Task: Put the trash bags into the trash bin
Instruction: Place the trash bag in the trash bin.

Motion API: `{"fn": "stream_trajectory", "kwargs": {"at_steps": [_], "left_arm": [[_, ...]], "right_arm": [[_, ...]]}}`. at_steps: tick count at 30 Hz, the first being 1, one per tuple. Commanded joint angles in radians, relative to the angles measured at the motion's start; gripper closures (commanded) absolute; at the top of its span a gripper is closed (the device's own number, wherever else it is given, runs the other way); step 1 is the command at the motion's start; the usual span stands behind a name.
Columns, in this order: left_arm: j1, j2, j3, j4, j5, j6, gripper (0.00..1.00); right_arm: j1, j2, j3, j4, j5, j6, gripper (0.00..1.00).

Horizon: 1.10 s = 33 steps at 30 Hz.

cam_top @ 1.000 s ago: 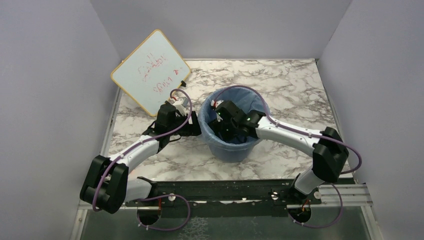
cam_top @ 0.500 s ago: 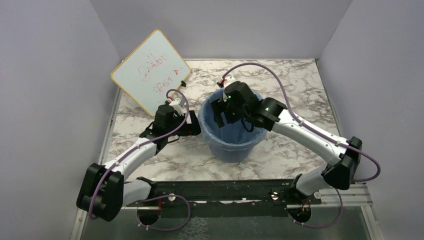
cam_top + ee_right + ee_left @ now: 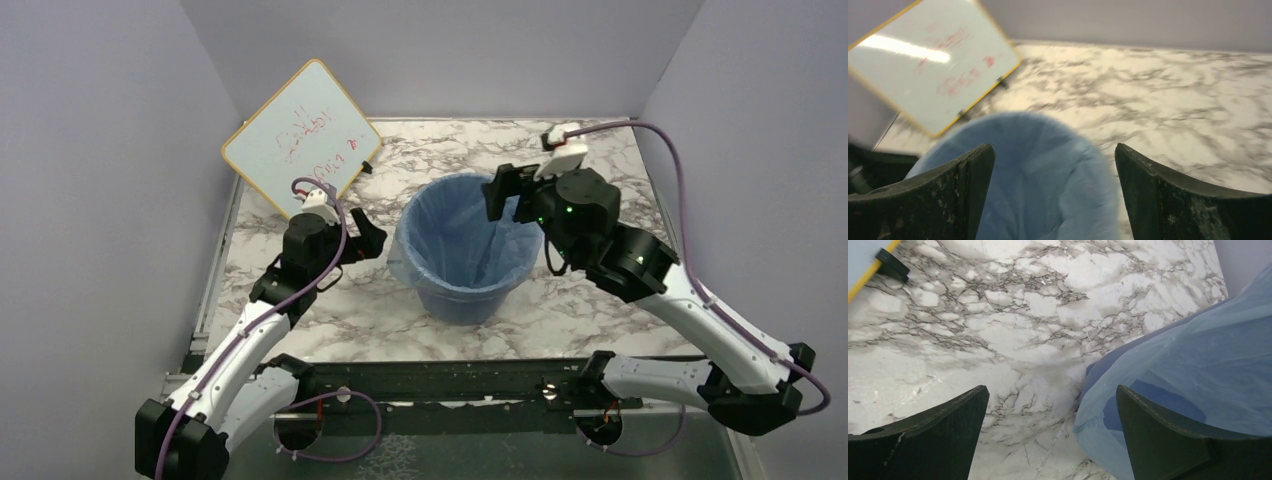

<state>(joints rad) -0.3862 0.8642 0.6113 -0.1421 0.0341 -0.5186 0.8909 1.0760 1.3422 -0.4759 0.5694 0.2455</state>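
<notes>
The round blue trash bin (image 3: 470,300) stands upright mid-table. The thin light-blue trash bag (image 3: 455,235) lines its inside and folds out over the rim. My left gripper (image 3: 366,237) is open just left of the bin, apart from it. In the left wrist view the draped bag (image 3: 1198,355) shows on the right, and nothing sits in the left gripper (image 3: 1052,390). Above the bin's far right rim my right gripper (image 3: 507,193) hangs open. The right wrist view is blurred: the right gripper (image 3: 1053,150) looks down into the bag (image 3: 1038,170), holding nothing.
A white board with red writing (image 3: 302,140) leans at the back left; its corner (image 3: 868,265) shows in the left wrist view, the board (image 3: 933,60) in the right wrist view. The marble table (image 3: 600,150) is walled on three sides.
Both grippers have opened wider. The right gripper has risen out of the bin and drawn back to its far right rim. The left gripper has backed away leftward from the bin's rim.
</notes>
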Motion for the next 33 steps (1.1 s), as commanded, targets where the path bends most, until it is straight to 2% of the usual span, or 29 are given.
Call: {"fn": "stream_trajectory", "kwargs": {"at_steps": [1,4,8,9,10,12,15,19,23,25,33], "left_arm": [[0.003,-0.032,0.178,-0.146,-0.063,0.111,0.01],[0.004,-0.037,0.27,-0.152,0.029,0.186,0.01],[0.004,0.048,0.425,-0.215,0.194,0.265,0.01],[0.004,0.077,0.466,-0.229,0.232,0.277,0.01],[0.0,0.103,0.501,-0.233,0.274,0.293,0.01],[-0.049,0.155,0.566,-0.237,0.328,0.334,0.01],[-0.216,0.271,0.692,-0.303,0.26,0.412,0.01],[-0.447,0.48,0.875,-0.426,0.085,0.488,0.01],[-0.58,0.629,1.01,-0.516,-0.035,0.551,0.01],[-0.614,0.667,1.022,-0.522,-0.069,0.57,0.01],[-0.619,0.752,1.03,-0.571,-0.04,0.574,0.01]], "right_arm": [[-0.296,-0.016,0.023,-0.053,-0.026,0.08,0.04],[-0.552,-0.04,-0.023,-0.047,-0.246,0.073,0.03],[-0.884,-0.001,-0.157,-0.026,-0.692,0.155,0.02],[-0.951,-0.002,-0.228,0.002,-0.835,0.184,0.02],[-0.992,-0.017,-0.28,0.017,-0.898,0.218,0.02],[-1.014,-0.088,-0.418,0.131,-0.973,0.276,0.02],[-1.015,-0.173,-0.593,0.296,-1.053,0.355,0.02],[-1.014,-0.137,-0.628,0.232,-1.052,0.343,0.02],[-1.014,-0.127,-0.681,0.24,-1.083,0.323,0.02],[-1.014,-0.122,-0.707,0.245,-1.097,0.329,0.02],[-1.015,-0.091,-0.804,0.327,-1.246,0.357,0.02]]}}
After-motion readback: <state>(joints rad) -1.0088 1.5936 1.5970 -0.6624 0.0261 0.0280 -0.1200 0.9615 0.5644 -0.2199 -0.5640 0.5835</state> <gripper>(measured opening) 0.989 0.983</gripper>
